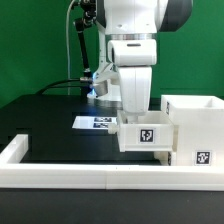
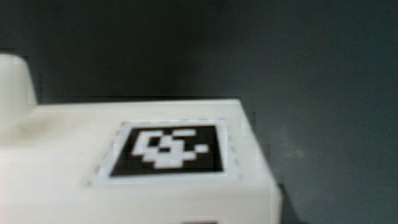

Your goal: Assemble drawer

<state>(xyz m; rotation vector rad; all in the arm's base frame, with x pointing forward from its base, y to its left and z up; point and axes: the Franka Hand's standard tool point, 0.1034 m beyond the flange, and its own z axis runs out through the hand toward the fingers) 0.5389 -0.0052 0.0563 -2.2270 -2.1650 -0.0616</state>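
Observation:
The drawer [image 1: 146,135], a low white open-topped box with a black-and-white tag on its near side, stands just left of the taller white housing [image 1: 196,128] and touches it. My gripper [image 1: 135,113] comes straight down onto the drawer's top edge and is shut on its wall. The fingertips are hidden behind the drawer. In the wrist view the drawer [image 2: 107,190] fills the near part of the picture very close up, and one of its tags [image 2: 169,148] shows large.
The long white border rail [image 1: 90,178] runs along the front and up the exterior view's left side. The marker board [image 1: 96,122] lies on the black table behind the drawer. A black cable and stand rise at the back [image 1: 76,50].

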